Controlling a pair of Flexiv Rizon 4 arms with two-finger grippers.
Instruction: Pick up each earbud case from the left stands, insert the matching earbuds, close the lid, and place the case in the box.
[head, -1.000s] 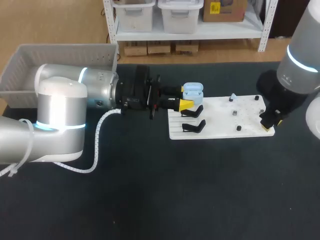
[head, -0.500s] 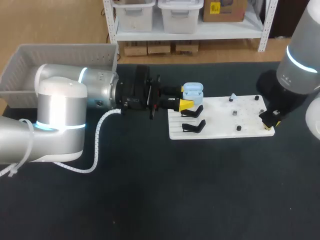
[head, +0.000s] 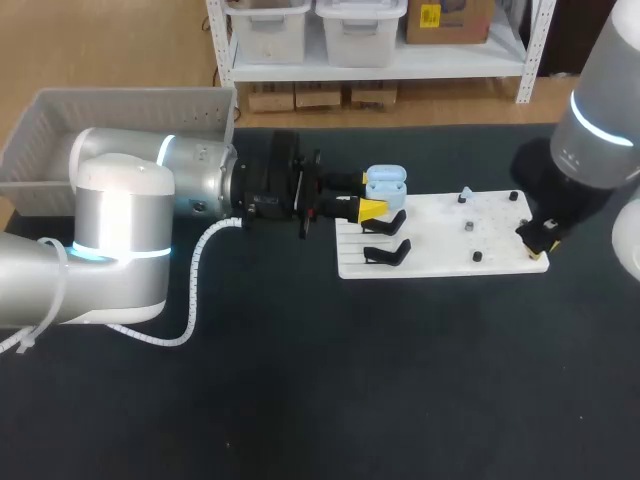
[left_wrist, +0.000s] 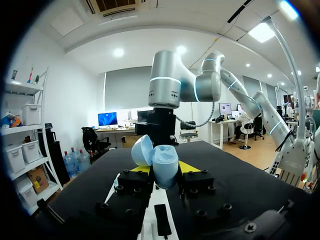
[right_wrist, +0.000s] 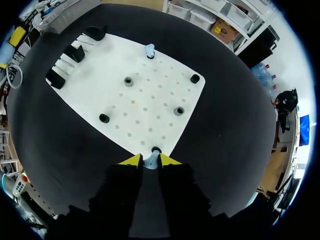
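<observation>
Black table (head: 300, 400) — my left pincer (left_wrist: 163, 169) clamps the open earbud case (head: 385, 185), seemingly steadied for loading — right pincer (right_wrist: 150, 160) pinches an earbud (right_wrist: 150, 162) at its peg.

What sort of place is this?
Probably a robotics test lab: a left arm and right arm at a dark table, the left pincer holding a blue earbud case by a white peg board.

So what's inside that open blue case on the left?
Nothing visible: the case, held by the left gripper, shows only its shell and raised lid; its hollow looks empty. One earbud sits in the right gripper.
</observation>
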